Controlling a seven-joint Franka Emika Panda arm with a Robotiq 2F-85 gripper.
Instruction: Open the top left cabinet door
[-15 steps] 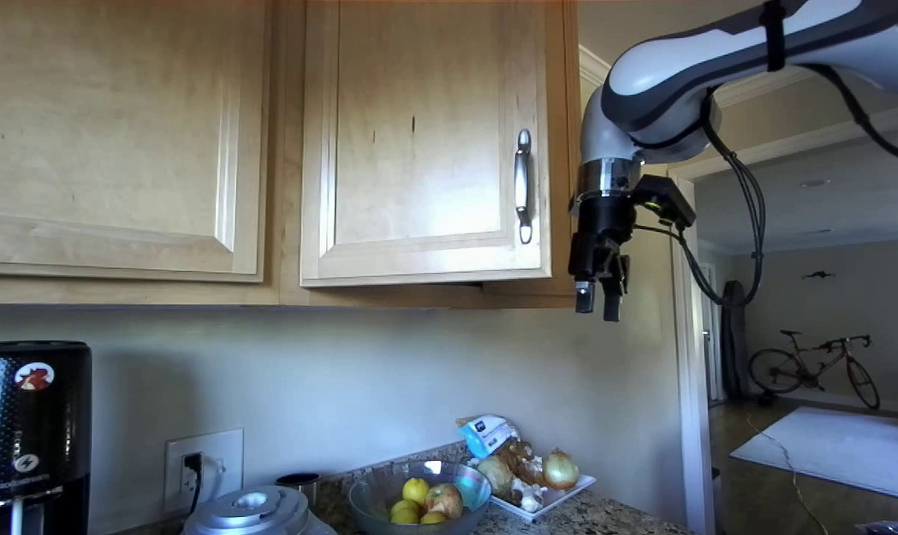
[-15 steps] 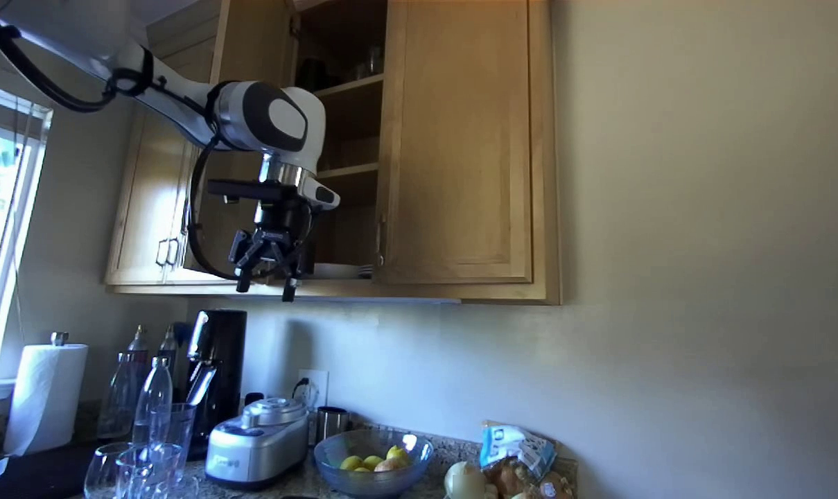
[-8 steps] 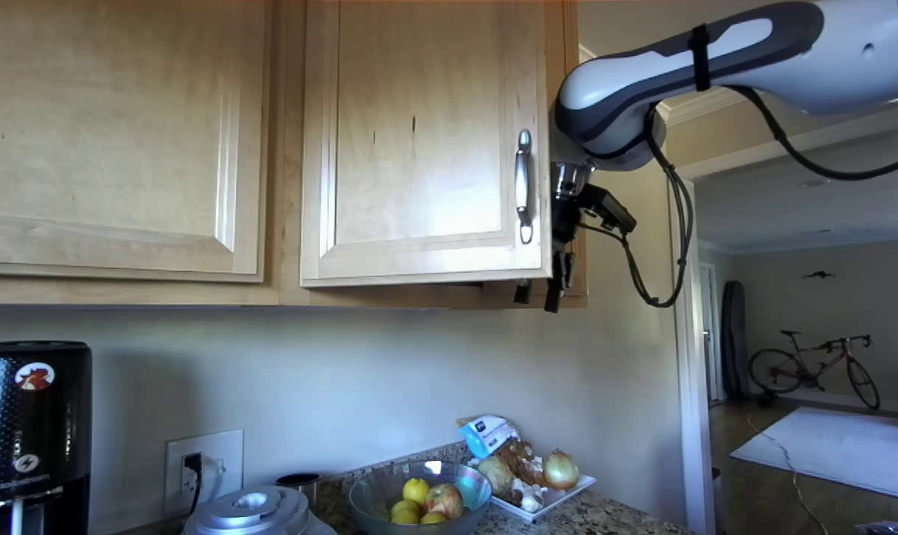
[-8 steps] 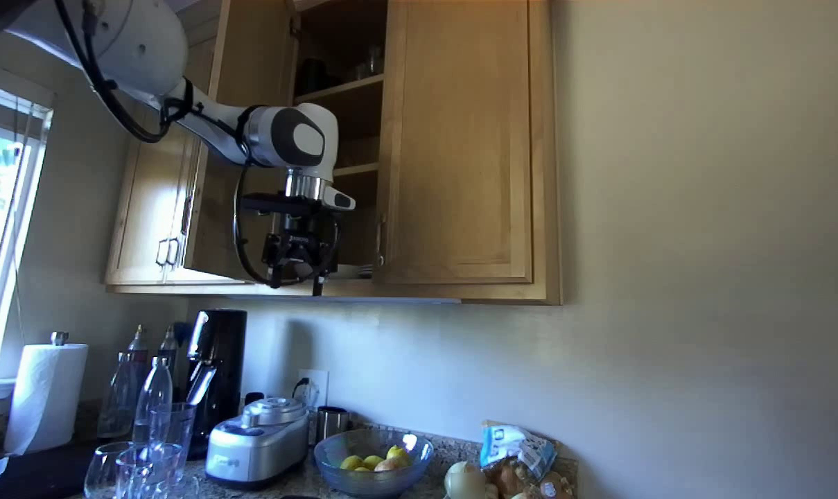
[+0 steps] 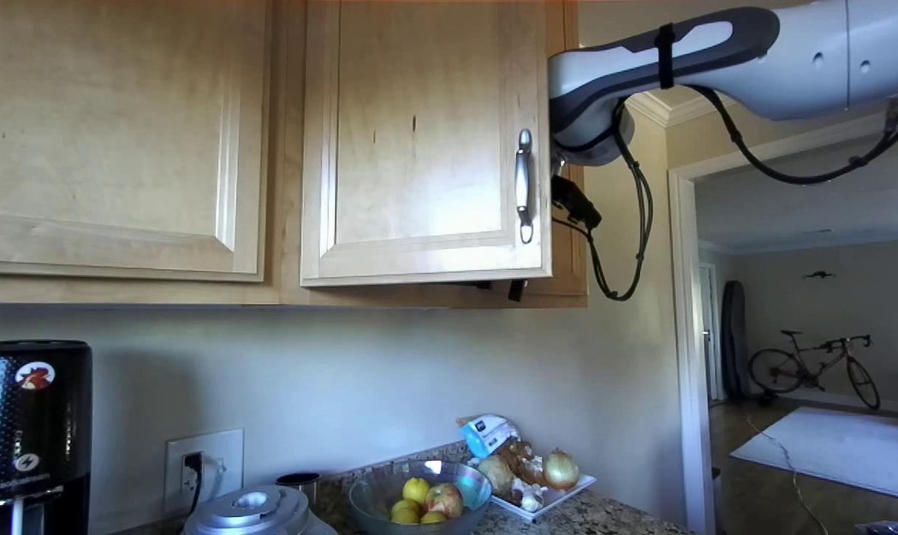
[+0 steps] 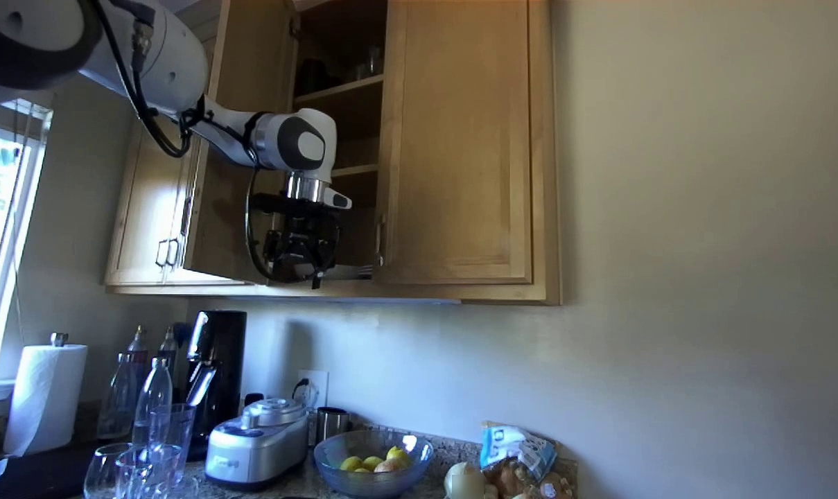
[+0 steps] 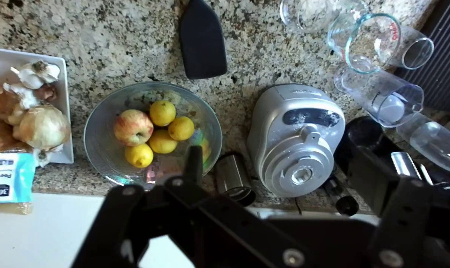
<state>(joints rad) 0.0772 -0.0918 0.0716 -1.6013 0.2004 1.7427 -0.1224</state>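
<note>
The top left cabinet door, pale wood with a vertical silver handle, stands swung out from its cabinet. An exterior view shows its inner face and the shelves beyond the hinge side. My gripper points down on that inner side, in front of the cabinet opening. From the door's front side the gripper is mostly hidden, with one fingertip below the lower edge. Whether it touches the door I cannot tell. In the wrist view the fingers are spread wide with nothing between them.
A neighbouring door is closed to the right of the opening, and a shelf lies inside. On the counter below are a glass fruit bowl, a silver appliance, several clear glasses and a black machine.
My gripper has travelled from beyond the door's free edge to behind the door, hidden from its front side. The arm followed. The door has not visibly moved, and the jaws stay open.
</note>
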